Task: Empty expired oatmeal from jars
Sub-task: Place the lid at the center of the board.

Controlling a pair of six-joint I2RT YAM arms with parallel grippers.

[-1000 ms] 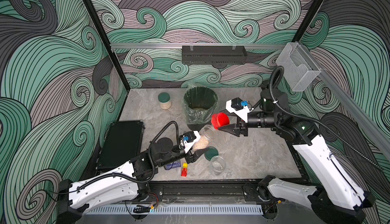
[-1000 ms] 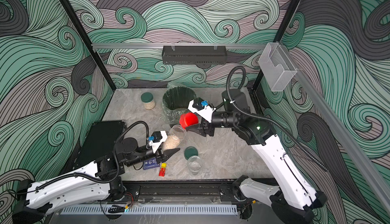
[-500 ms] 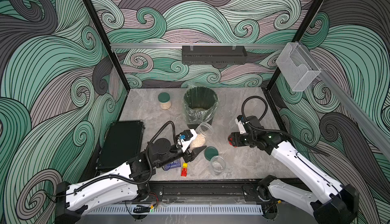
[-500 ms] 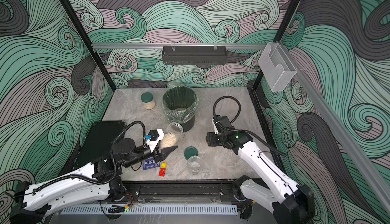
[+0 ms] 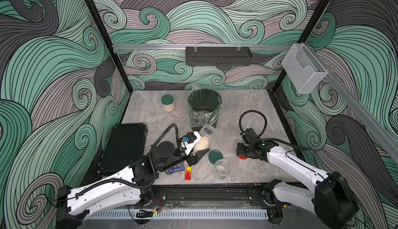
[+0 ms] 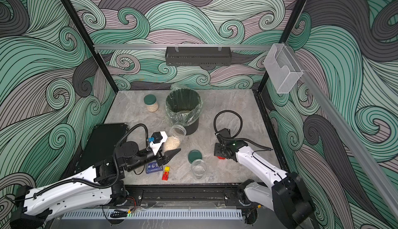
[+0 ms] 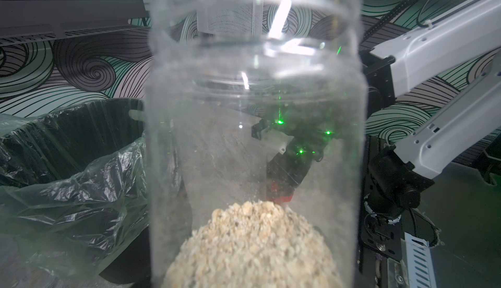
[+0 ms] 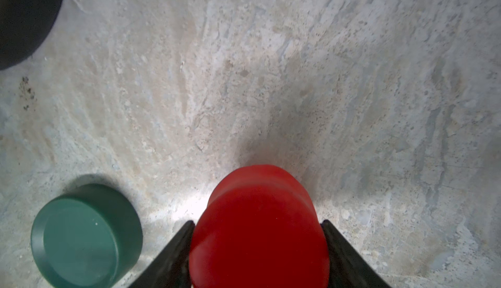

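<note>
Landmark: I place everything from the black bin (image 5: 220, 103) with its clear liner, at the back middle of the tabletop (image 5: 247, 109).
Left gripper: the left gripper (image 5: 200, 147) is clamped on the open jar (image 5: 205, 136), just in front of the bin, toward the arm bases.
Open jar: it is tilted, its lidless mouth towards the bin's wall.
Oatmeal: the oatmeal (image 7: 254, 246) is heaped at the jar's closed end. In both top views I see a thin pale layer at the bin's bottom too.
Left wrist only: the jar fills the view, with the crumpled liner beside it. A patch of red shows through the glass under the right arm.
Right gripper: the right gripper (image 8: 257, 223) is down at the tabletop, in front of the bin on the right-arm side.
Red lid: the top views give me only a sliver of the red lid (image 5: 243, 157) under the wrist.
Right wrist only: a black finger flanks each side of the lid. I cannot tell whether they press it or stand just off.
Green lid: the green lid (image 8: 84, 235) lies flat between the two grippers.
Empty jar: the empty jar (image 5: 222, 168) stands just beside that lid, farther from the bin.
Sealed jar: the sealed jar (image 5: 167, 103) stands beside the bin, on the left-arm side.
</note>
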